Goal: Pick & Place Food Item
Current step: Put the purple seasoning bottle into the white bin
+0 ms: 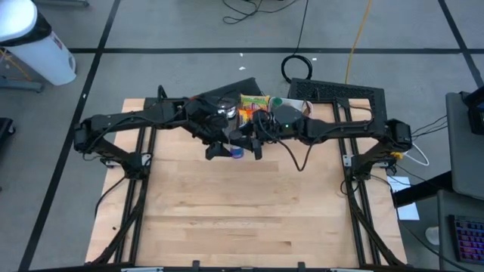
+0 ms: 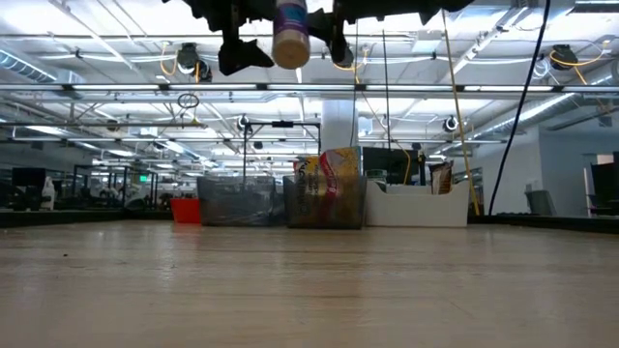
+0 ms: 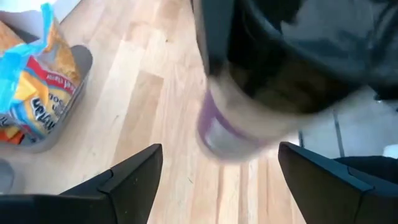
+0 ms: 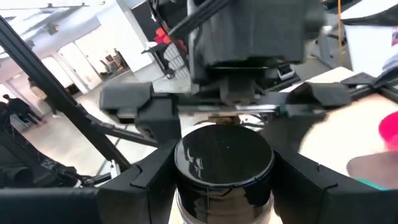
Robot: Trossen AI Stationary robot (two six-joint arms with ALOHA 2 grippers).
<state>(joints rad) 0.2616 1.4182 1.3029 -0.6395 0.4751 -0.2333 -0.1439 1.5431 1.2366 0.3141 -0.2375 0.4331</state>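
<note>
Purple-banded jar held in right claw; left claw wide. Centre it, then close gently.

A large open industrial lab or robotics workshop — exposed ceiling pipes and strip lighting run deep into the hall, a grey taped floor surrounds the wooden table, cables trail across it, and people stand far off.
</note>
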